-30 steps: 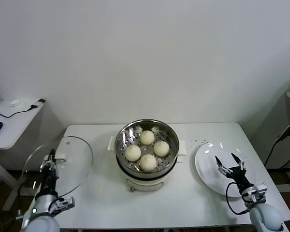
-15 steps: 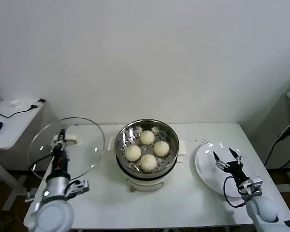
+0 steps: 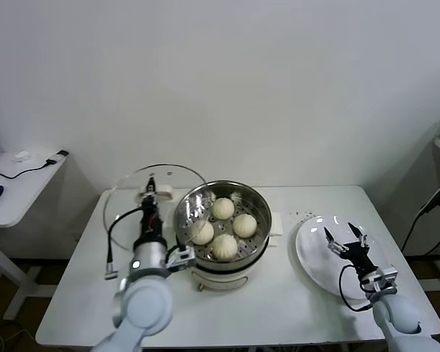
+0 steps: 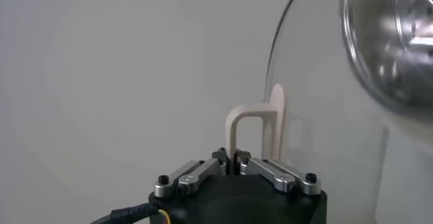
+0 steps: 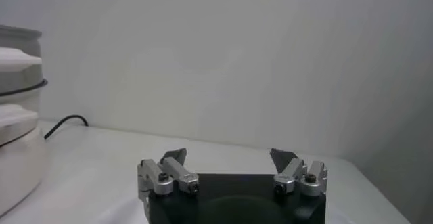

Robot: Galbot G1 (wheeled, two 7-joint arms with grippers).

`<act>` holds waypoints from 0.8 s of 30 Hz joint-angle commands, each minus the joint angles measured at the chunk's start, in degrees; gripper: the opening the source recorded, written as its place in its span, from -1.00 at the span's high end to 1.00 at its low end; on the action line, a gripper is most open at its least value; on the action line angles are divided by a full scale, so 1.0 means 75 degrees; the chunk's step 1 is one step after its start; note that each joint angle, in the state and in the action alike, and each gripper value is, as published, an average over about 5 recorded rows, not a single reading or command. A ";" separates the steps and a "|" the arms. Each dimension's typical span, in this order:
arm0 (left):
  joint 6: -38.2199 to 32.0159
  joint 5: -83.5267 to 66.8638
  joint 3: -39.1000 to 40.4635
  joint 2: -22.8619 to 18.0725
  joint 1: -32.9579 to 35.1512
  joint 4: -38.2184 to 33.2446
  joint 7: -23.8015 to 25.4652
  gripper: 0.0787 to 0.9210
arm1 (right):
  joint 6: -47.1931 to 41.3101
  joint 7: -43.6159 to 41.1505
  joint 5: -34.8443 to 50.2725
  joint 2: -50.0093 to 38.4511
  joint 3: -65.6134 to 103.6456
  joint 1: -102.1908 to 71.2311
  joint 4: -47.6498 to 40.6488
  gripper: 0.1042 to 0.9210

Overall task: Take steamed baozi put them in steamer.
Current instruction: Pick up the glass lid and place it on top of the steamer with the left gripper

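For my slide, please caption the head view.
Left gripper carries glass lid toward steamer holding four baozi.

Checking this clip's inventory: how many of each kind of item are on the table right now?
steamed baozi: 4
steamer: 1
glass lid: 1
white plate: 1
Total: 7

Four steamed baozi [image 3: 223, 227] sit in the steamer [image 3: 258, 207], just right of the left gripper [image 3: 152, 196], whose fingers pinch the handle of the glass lid [image 3: 128, 194] held up beside the steamer. The plate [image 3: 312, 253] lies under the right gripper [image 3: 345, 240], well right of the steamer.
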 commanded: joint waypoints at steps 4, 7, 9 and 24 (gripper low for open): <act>0.0382 0.0725 0.1466 -0.1510 -0.0933 0.1427 0.0317 0.84 | 0.0056 -0.0019 -0.0024 0.0003 0.0028 0.0083 -0.0070 -0.76; 0.0382 0.0735 0.1535 -0.1720 -0.0925 0.1636 0.0238 0.84 | 0.0055 -0.0011 -0.0026 0.0011 0.0029 0.0099 -0.0078 -0.76; 0.0382 0.0771 0.1560 -0.1887 -0.0912 0.1774 0.0180 0.84 | 0.0059 -0.0008 -0.0029 0.0019 0.0033 0.0102 -0.0082 -0.76; 0.0382 0.0833 0.1609 -0.2594 -0.0784 0.2621 -0.0277 0.84 | 0.0115 -0.0013 -0.0050 0.0049 0.0102 0.0127 -0.0155 -0.76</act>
